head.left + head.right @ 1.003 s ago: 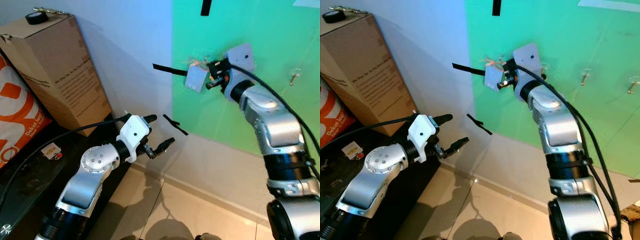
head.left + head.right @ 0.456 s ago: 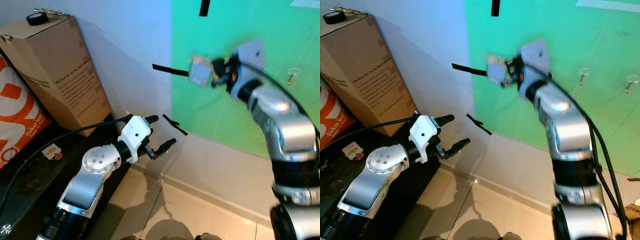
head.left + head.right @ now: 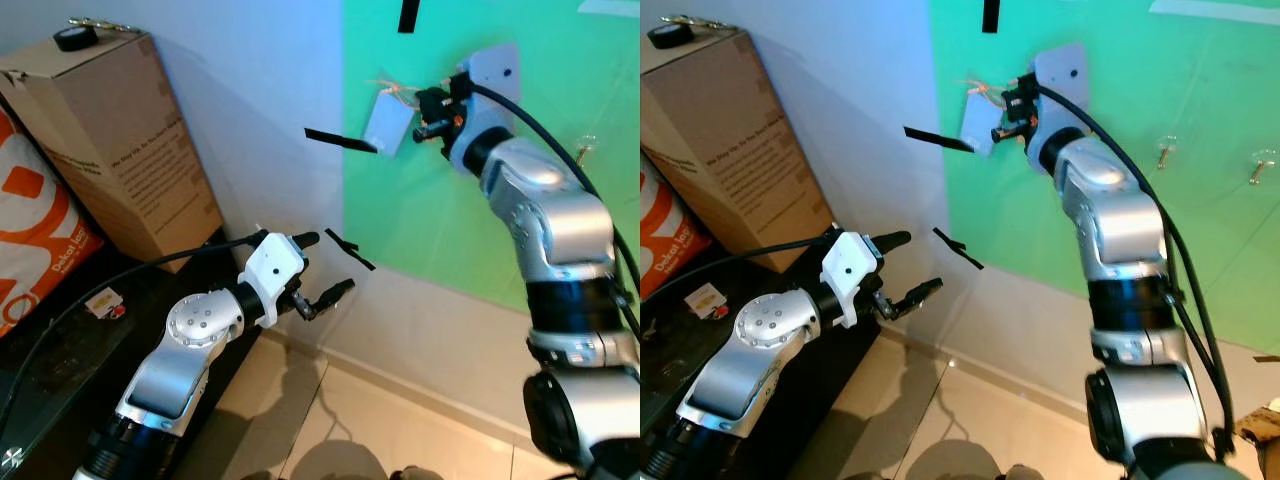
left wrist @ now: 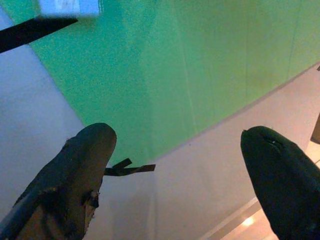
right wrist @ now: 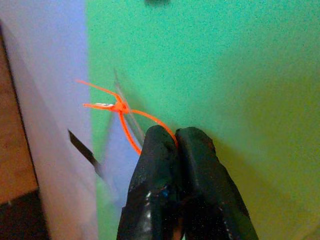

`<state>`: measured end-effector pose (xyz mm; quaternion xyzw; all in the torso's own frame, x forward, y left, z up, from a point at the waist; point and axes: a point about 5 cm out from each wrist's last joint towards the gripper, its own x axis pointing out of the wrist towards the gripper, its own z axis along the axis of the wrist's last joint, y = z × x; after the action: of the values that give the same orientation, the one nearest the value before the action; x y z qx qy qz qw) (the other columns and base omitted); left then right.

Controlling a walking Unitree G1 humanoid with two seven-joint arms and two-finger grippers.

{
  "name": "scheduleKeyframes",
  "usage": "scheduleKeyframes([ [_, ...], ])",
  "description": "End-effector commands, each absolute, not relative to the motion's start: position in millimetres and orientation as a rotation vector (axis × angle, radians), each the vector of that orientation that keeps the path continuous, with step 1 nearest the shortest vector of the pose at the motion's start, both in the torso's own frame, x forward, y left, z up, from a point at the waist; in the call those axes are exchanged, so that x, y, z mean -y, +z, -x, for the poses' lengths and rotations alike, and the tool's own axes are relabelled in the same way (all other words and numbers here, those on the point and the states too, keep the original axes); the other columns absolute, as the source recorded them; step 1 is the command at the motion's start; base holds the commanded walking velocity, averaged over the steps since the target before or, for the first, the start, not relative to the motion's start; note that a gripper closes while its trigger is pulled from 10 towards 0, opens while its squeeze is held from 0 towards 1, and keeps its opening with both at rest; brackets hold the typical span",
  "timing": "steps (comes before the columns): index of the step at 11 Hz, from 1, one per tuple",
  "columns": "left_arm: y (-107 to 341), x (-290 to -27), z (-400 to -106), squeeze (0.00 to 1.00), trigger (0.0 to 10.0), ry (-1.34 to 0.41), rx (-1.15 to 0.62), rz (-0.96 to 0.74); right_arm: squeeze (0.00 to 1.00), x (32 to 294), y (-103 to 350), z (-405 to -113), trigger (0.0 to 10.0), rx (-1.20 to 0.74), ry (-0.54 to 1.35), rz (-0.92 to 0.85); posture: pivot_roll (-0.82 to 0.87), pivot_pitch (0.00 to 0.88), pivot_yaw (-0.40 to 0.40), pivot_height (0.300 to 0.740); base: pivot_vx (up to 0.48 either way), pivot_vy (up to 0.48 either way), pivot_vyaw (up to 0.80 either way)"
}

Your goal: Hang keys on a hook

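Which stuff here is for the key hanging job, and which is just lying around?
For the job:
- right gripper, shut on the orange loop
- tag hanging from the loop
- wall hooks

Just lying about:
- cardboard box
- tape roll
- orange bag
- left gripper, open

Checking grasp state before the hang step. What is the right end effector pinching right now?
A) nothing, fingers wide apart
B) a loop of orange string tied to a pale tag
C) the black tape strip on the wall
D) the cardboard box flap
B: in the right wrist view the right end effector has its fingers closed on the orange string, and the pale tag hangs beside it against the green wall.
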<state>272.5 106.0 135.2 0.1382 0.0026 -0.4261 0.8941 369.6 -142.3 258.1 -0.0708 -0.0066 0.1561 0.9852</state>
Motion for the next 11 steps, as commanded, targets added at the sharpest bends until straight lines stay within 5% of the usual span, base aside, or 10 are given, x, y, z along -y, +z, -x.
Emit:
scheduleKeyframes([
  [1,135,-108,-274,0.00,10.0,-0.886,-0.008,-0.303,0.00,144,243,-375,10.0,-0.063,0.296,0.131,-0.10,0.000,0.101,0.740,0.000,0.000,0.00],
  [5,135,-109,-273,0.00,10.0,-0.888,-0.013,-0.304,0.00,156,201,-356,10.0,-0.195,0.366,0.136,-0.10,0.000,0.107,0.740,0.000,0.000,0.00],
  [11,136,-106,-276,0.00,10.0,-0.907,-0.010,-0.302,0.00,163,247,-336,10.0,0.030,0.373,0.051,-0.12,0.000,0.128,0.740,0.000,0.000,0.00],
])
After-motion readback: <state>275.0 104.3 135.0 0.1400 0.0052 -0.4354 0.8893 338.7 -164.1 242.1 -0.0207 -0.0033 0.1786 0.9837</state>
